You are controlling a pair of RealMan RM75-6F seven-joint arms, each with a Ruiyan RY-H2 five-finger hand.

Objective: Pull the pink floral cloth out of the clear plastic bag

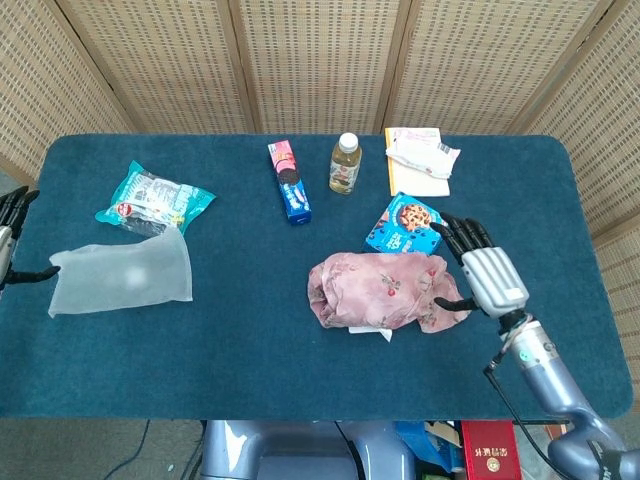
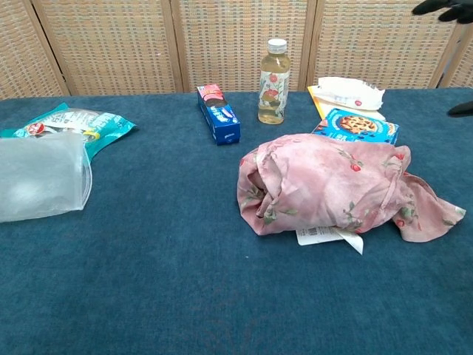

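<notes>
The pink floral cloth (image 1: 378, 290) (image 2: 332, 192) lies crumpled on the blue table, fully outside the bag, with a white tag (image 2: 322, 235) sticking out beneath it. Far to the left, the clear plastic bag (image 1: 125, 280) (image 2: 41, 176) lies flat and empty. My right hand (image 1: 488, 278) hovers just right of the cloth with fingers spread, holding nothing; only its dark fingertips (image 2: 442, 7) show in the chest view. My left hand (image 1: 7, 243) is at the frame's left edge with fingers apart. Its thumb reaches toward the bag's left corner.
A green snack packet (image 1: 155, 197) (image 2: 70, 122) lies just behind the bag. Along the back stand a blue and pink biscuit box (image 1: 289, 180), a drink bottle (image 1: 345, 163) and a yellow-and-white packet (image 1: 420, 155). A blue cookie box (image 1: 405, 225) touches the cloth's far side.
</notes>
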